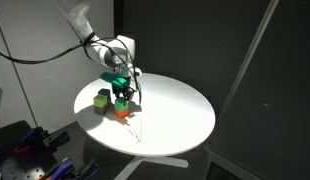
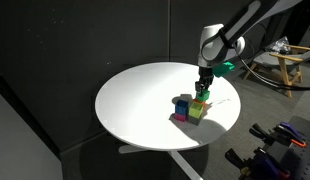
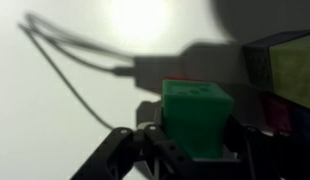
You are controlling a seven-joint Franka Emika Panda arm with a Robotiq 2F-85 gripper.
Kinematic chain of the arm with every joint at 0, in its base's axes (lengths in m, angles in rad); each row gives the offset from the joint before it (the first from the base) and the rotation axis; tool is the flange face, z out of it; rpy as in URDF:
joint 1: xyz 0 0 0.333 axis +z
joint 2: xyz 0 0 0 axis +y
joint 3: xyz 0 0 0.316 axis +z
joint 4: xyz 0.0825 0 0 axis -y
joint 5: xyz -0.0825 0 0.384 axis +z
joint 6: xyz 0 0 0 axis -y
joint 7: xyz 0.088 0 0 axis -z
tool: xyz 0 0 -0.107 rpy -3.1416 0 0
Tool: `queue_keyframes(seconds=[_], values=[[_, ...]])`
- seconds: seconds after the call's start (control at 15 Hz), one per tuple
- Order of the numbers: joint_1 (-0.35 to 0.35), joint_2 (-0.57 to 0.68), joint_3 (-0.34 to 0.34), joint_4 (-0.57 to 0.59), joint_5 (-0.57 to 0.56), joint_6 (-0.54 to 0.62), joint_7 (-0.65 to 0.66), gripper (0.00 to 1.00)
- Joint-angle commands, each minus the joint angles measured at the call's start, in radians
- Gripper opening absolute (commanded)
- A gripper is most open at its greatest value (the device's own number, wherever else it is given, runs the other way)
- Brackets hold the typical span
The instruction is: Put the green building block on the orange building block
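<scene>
A green block (image 3: 198, 118), orange block (image 1: 121, 113), white table (image 1: 180, 115).

Lime cube (image 1: 101, 99) on white table (image 1: 180, 115)

Exterior views: both raised, mid-distance, angled down onto round white table (image 1: 185, 125) from different sides; tabletop shared.
Wrist view: close above table, gripper (image 3: 185, 148) at bottom edge.
</scene>
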Motion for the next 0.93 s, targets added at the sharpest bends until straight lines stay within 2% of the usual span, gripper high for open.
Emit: queue_keyframes(seconds=[0.0,0.13,0.87], values=[[-0.004,0.008,-0.001,0.025,-0.015,-0.019,0.005,0.84],[-0.003,0.008,-0.001,0.024,-0.016,-0.019,0.005,0.99],[0.038,-0.057,0.034,-0.067,-0.022,-0.002,0.004,1.00]])
